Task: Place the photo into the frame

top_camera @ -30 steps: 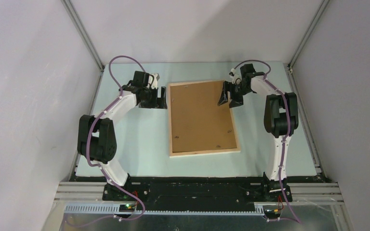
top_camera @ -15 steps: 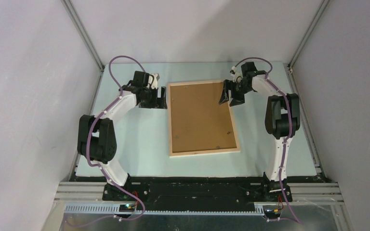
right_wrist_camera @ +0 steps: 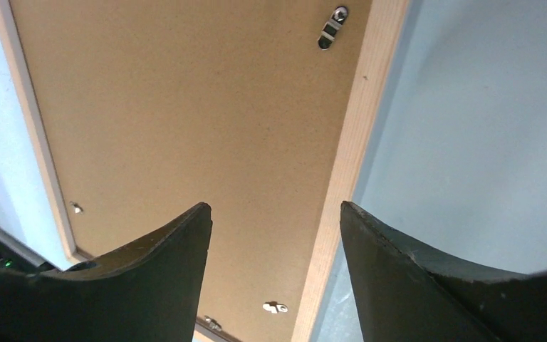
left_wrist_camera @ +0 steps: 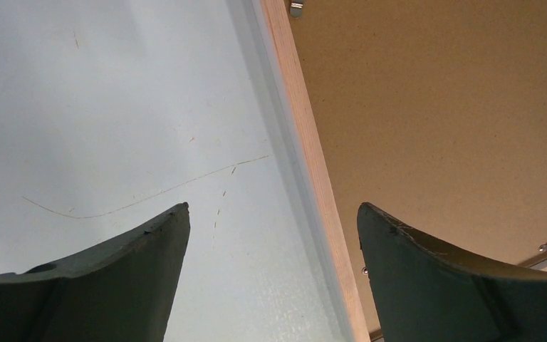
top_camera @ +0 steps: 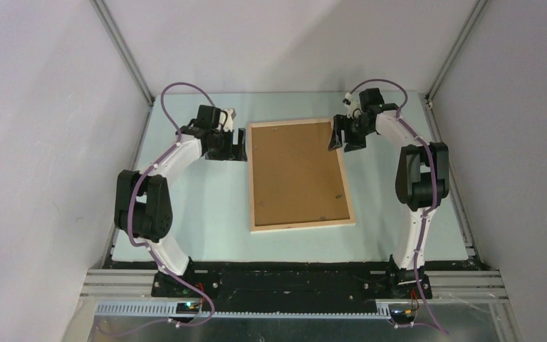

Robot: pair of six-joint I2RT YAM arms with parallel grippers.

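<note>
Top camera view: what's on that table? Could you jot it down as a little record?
frame: large pale light-wood rectangular picture frame, lying flat, back side up
backing: flat brown fibreboard panel inside the frame, small metal clips at its edges
photo: not visible
left end effector: open, over left rail
right end effector: open, over right rail
surface: pale green table

Left arm (top_camera: 178, 153): white link shells, black joint housings, black wrist unit. Right arm (top_camera: 419, 174): identical build. A purple cable (top_camera: 183, 84) is clipped along each arm and arcs free above the wrist. Jaws are dark, matte and curved to blunt tips, with fine scuffing on the edges. Both bases sit on a black plate (top_camera: 292, 281) at the table's near edge.
</note>
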